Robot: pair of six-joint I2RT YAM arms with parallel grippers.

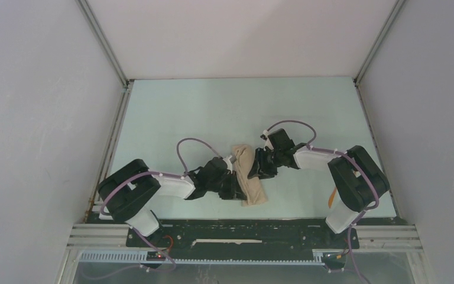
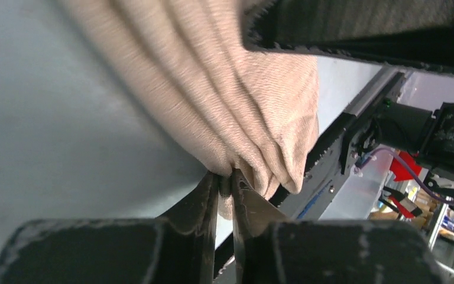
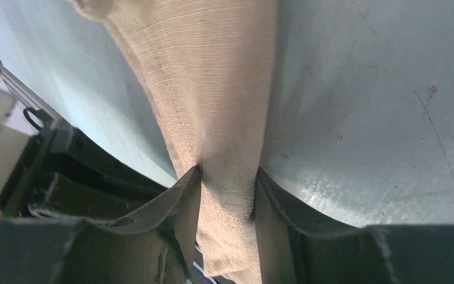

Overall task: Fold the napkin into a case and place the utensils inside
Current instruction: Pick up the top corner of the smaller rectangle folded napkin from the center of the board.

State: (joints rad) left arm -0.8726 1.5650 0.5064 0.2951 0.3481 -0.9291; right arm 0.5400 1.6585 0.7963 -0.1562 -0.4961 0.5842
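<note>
The napkin [image 1: 254,194] lies as a narrow folded beige strip on the table, running from far to near between my two grippers. My left gripper [image 1: 236,184] is at its left side, shut on a bunched fold of the cloth [image 2: 236,89]; the jaws [image 2: 226,177] are almost closed, with cloth between them. My right gripper [image 1: 255,171] is at the strip's right side, its jaws [image 3: 227,177] pinching the cloth [image 3: 213,89] across its width. An orange-brown utensil [image 1: 332,197] shows partly beside the right arm's base. No second utensil is in view.
The pale green table [image 1: 201,118] is walled by white panels on three sides. A black rail [image 1: 242,228] runs along the near edge, just below the napkin's near end. The right arm's elbow [image 1: 357,174] stands over the near right corner.
</note>
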